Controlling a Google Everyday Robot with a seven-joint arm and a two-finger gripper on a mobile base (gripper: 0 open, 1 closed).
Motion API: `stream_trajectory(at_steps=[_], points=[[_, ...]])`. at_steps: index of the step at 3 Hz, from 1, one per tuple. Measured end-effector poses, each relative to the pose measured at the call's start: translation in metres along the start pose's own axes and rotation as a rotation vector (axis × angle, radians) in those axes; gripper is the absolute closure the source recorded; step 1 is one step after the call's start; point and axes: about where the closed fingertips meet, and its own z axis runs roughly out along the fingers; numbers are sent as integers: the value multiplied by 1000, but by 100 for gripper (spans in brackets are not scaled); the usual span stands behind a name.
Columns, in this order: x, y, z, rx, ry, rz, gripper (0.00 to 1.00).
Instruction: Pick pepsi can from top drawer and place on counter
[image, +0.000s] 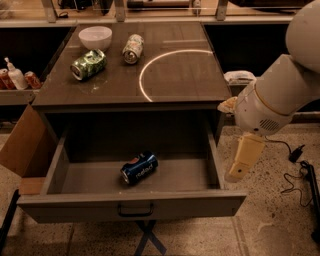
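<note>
The pepsi can (139, 168), dark blue with white lettering, lies on its side on the floor of the open top drawer (90, 179), near the middle front. The drawer's front panel carries a small dark handle (135, 210). Above it is the counter (190, 75), grey-brown with a thin white arc. My gripper (241, 164) hangs from the white arm just outside the drawer's right wall, right of the can and apart from it.
On the counter lie a green can (89, 64), a pale whitish-green can (133, 48) and a white bowl (95, 37). A cardboard box (22, 145) stands left of the drawer. Bottles and cans (15, 77) sit on a left shelf. Cables (296, 175) lie on the floor at right.
</note>
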Motion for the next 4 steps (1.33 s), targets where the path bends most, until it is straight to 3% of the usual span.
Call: stream_trajectory(at_steps=[3, 4], points=[[-43, -5, 62, -37, -3, -150, 0], [-43, -5, 62, -37, -3, -150, 0]])
